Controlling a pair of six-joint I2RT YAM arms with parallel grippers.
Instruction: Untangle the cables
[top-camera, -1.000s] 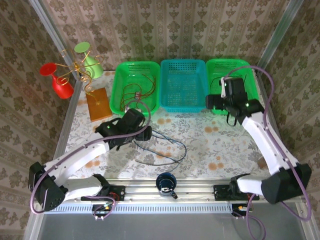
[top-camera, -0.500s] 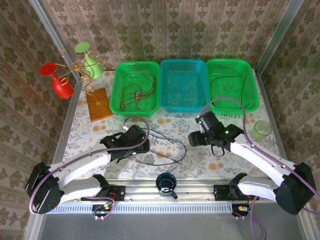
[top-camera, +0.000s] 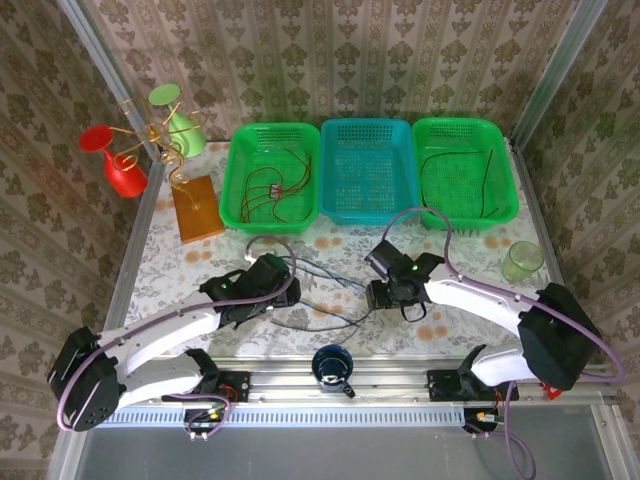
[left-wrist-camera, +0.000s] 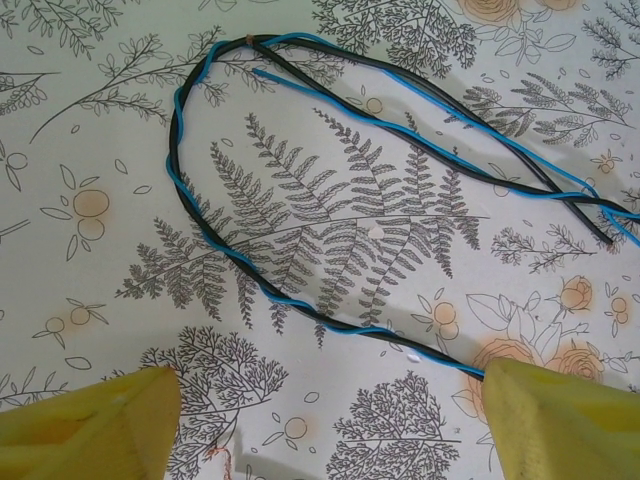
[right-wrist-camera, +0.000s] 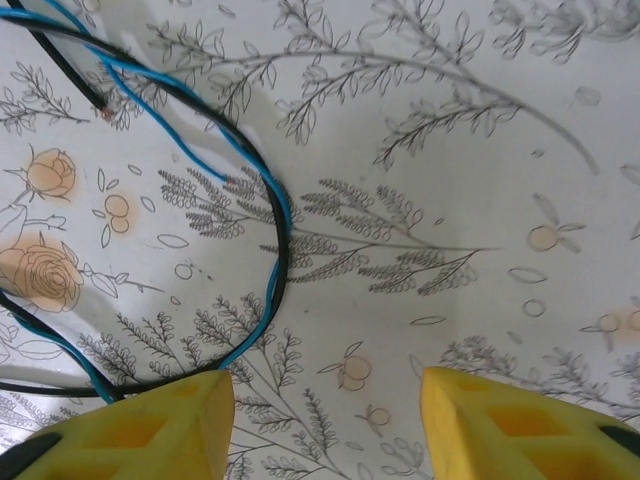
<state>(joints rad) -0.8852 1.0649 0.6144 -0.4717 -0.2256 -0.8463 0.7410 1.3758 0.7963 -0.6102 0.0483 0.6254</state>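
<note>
Patterned wallpaper closes the cell on three sides, and a floral-printed bench (top-camera: 455, 268) carries the work. The left tool (top-camera: 288, 272) is held low over the bench with its jaws wide and nothing between them. The right tool (top-camera: 378, 296) is held low at the right side of the same patch, jaws about half apart and nothing gripped. One of its yellow fingertips (right-wrist-camera: 150, 425) is seen just beside the wire.

Between the two tools the black and blue cables (left-wrist-camera: 180, 150) lie on the bench as one open loop. They are wound round each other along the loop's left side, and their loose ends are spread apart at the far and right sides. Farther out, a red cable (top-camera: 268, 188) is seen in the left green basket (top-camera: 233, 180) and a black cable (top-camera: 484, 180) in the right green basket (top-camera: 506, 185). A blue basket (top-camera: 368, 218) stands between them.

The step in hand is judged to be the parting of this last twisted pair, two cables apparently being sorted already. One strand alone must be taken by each tool, near a loose end where the colours lie apart. The fingertips must be brought down to the bench, since the wire is thin and flat. The strands are then to be drawn apart gently so the twist is unwound rather than tightened.
</note>
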